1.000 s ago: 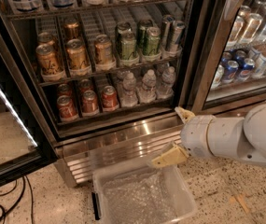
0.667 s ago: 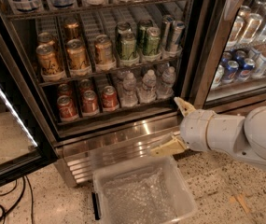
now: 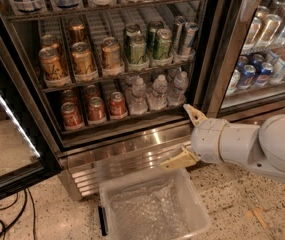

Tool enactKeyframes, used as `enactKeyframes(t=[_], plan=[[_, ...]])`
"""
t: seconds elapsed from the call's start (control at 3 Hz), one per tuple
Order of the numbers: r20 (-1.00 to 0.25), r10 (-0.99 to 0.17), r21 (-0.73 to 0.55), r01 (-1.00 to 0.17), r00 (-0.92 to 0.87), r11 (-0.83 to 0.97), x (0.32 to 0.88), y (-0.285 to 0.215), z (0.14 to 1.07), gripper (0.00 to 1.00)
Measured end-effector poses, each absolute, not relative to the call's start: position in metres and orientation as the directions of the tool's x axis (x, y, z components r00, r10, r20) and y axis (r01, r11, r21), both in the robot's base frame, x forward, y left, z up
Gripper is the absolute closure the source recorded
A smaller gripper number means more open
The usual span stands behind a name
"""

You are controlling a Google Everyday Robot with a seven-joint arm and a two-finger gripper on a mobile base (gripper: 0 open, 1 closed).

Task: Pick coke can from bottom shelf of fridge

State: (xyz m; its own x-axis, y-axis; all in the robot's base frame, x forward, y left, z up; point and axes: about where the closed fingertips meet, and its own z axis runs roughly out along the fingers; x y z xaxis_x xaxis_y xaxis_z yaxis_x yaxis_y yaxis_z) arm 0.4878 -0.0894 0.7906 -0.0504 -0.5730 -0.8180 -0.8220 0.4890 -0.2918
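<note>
camera view | tool (image 3: 186, 137) fingers spread, empty | just right of bottom shelf (image 3: 113, 124) front edge | coke can (image 3: 117, 104) well apart

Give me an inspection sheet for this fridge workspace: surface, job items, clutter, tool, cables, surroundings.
Surface: speckled floor; bottom shelf stocked.
Job's things: red coke cans upright at shelf left, water bottles at right; fridge door open.
Clutter: clear bin on floor below.
Grippers: tool open, outside fridge, low right of the cans, holding nothing.
Cables: black cables on floor, lower left.
Surroundings: second cooler at right.
</note>
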Motion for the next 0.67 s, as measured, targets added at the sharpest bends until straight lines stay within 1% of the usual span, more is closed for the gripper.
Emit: enactKeyframes(t=[0.33,0.67], plan=[[-0.844,-0.535,-0.293,-0.807,-0.033,0.512,0.482,-0.078,0.787,0.00],[-0.893,-0.447,-0.263,-0.751,-0.047,0.605,0.475,-0.082,0.753,0.00]])
